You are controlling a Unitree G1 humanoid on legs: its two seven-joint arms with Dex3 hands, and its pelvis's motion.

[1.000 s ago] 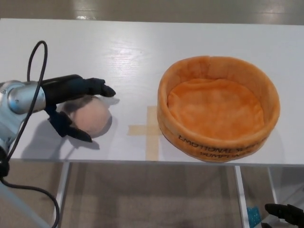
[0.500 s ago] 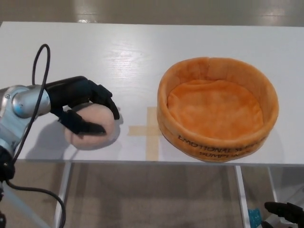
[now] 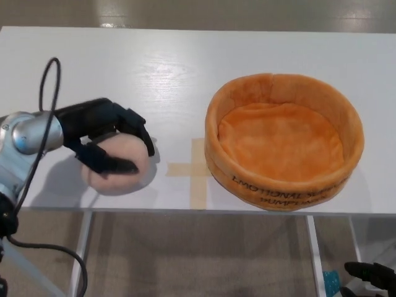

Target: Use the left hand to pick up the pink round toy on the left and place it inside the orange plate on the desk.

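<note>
Fingers and thumb of the left hand [image 3: 106,137] wrap the pink round toy [image 3: 117,165], which sits near the desk [image 3: 154,68] front edge at its left end. The orange plate [image 3: 284,140] lies well apart to the toy's right, with a tape cross [image 3: 190,169] between them. Open desk surface leaves room for the carry, though the plate's tall rim likely needs clearing.

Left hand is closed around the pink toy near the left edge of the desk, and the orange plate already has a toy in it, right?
Not quite. The head view shows the orange plate is empty; nothing lies inside it. The rest holds: the left hand is closed around the pink toy near the left edge of the desk.
</note>
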